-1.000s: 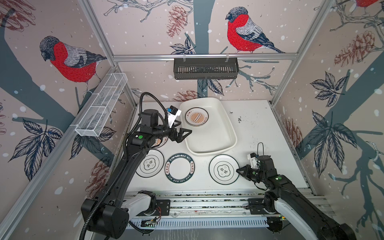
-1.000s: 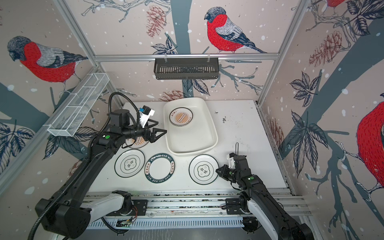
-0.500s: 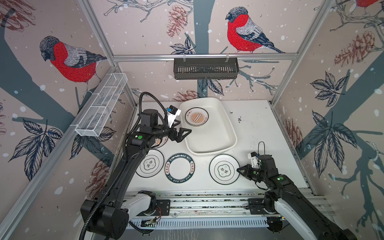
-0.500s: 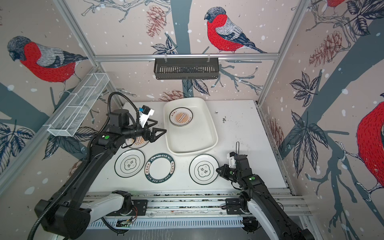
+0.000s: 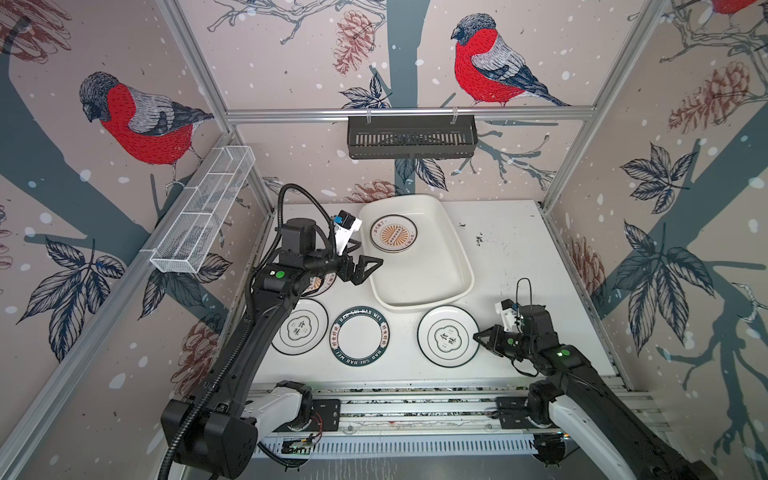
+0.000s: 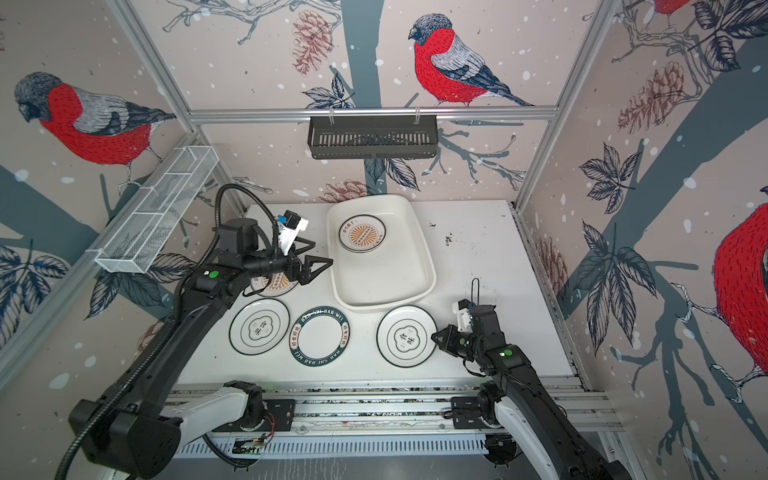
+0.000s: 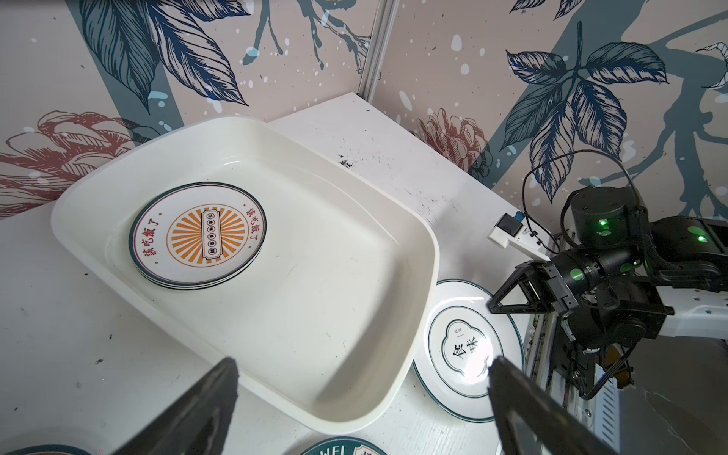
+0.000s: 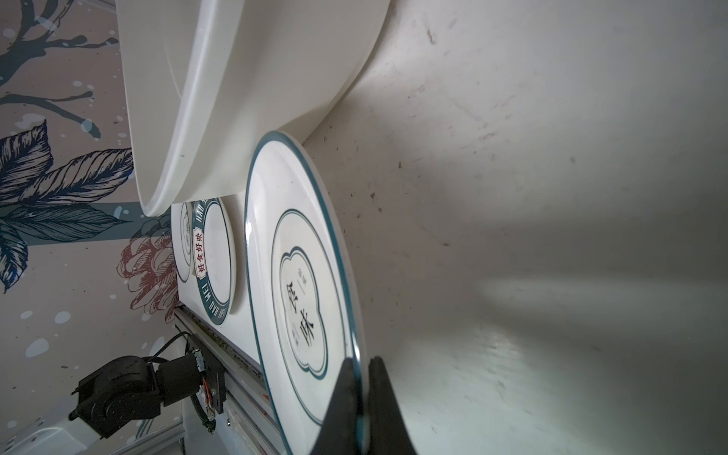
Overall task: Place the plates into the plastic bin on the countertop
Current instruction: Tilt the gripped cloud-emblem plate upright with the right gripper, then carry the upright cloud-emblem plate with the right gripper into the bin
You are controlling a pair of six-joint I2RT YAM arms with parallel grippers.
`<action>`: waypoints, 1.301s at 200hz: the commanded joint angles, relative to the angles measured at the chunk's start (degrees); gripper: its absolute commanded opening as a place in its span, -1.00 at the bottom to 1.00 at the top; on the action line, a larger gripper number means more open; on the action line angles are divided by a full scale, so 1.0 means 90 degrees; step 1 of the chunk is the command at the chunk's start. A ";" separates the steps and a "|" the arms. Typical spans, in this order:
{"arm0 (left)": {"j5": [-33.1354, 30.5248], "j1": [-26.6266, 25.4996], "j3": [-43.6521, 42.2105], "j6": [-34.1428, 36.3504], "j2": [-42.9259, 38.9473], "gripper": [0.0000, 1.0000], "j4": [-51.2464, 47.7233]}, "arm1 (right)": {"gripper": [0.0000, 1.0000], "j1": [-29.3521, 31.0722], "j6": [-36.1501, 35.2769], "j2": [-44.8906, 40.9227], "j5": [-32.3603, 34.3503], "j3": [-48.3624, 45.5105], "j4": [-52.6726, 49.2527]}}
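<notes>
"At the front right of the countertop [image 5: 511,257], what has your right gripper [image 5: 476,336] got?"

"It is pinched shut on the near rim of the emblem plate [image 5: 448,336]. From my right wrist I see my two fingers [image 8: 342,394] close together, with the thin dark-edged rim between them. I cannot tell whether the plate has left the surface. It looks flat, or close to it."

"And where is that plate against the plastic bin [image 5: 461,253]?"

"Outside it, just beside the front wall, with its far edge close under the flared rim. The bin itself stands toward the back middle of the countertop, turned a little askew."

"Anything in the bin?"

"A sunburst stack [image 5: 393,233] lies in its far left part. My left wrist view shows more than one rim under the top plate."

"Your left gripper [image 5: 370,253]?"

"Spread wide and holding nothing, up in the air at the bin's left rim and pointing across toward it. Below my left arm a loose sunburst plate [image 5: 321,284] lies on the countertop, half hidden. In front of that are the second emblem plate [image 5: 300,327] and the green-lettered plate [image 5: 360,338], side by side but not touching, both left of the plate I grip."
</notes>
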 commanded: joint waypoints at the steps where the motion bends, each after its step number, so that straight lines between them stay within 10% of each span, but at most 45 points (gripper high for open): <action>1: 0.0075 -0.0011 0.0053 0.0064 0.0007 0.96 0.0130 | -0.97 0.0015 -0.0137 0.0004 -0.0132 0.0073 -0.0031; 260: -0.0085 -0.0011 0.0341 0.0086 0.0008 0.96 -0.0094 | -0.98 0.1208 -0.0320 0.0943 0.0296 0.1391 -0.0951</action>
